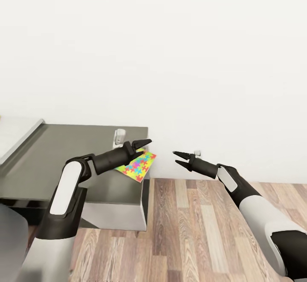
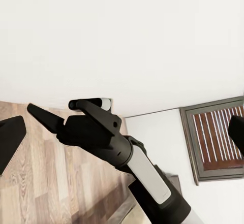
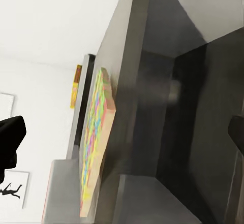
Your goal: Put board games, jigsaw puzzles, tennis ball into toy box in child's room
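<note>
My left gripper (image 1: pixel 145 145) hangs over the jigsaw puzzle (image 1: pixel 138 166) at the dark desk's (image 1: pixel 76 145) corner.

The puzzle is a thin square of bright interlocking pieces, overhanging the corner beside the wall, just beneath my left fingertips. Whether that gripper pinches it, I cannot tell. My right gripper (image 1: pixel 178 157) hovers over the plank floor (image 1: pixel 192 231), jaws parted and empty, farther off.
</note>
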Motion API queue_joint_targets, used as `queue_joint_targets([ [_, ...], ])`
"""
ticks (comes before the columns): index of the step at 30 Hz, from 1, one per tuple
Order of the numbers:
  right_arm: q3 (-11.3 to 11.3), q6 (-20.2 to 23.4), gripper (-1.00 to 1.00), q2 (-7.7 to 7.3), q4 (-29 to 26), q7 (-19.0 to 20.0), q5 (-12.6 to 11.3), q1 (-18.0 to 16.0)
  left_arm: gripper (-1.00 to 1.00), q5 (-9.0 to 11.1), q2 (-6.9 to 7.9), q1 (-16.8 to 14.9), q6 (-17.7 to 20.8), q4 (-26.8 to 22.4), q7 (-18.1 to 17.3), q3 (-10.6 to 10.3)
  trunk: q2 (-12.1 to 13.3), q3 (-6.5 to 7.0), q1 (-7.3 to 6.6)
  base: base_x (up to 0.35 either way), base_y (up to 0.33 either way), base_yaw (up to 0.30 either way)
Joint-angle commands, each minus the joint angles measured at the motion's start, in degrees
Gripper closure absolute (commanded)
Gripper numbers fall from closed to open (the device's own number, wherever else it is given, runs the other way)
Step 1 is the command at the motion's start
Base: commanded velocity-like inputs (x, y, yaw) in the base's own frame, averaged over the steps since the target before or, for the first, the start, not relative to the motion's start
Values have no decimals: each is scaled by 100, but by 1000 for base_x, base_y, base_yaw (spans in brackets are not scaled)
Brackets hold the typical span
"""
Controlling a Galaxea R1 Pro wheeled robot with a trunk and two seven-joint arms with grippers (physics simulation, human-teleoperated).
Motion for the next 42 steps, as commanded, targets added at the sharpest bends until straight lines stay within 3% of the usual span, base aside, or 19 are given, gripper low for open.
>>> queue_joint_targets([
  [1,27,34,-100,-8,-3,0,-51,-3,-100,60,-3,-5,20,-2,59,2,-2,-4,0,0,0,251],
  [15,18,33,-100,-10,-8,24,-54,-3,-100,59,2,-5,34,-2,49,3,-2,-6,0,0,0,205],
  [42,7,33,-100,-43,-33,54,-58,-3,-100,60,1,-5,36,-2,47,3,-2,-7,0,0,0,26],
])
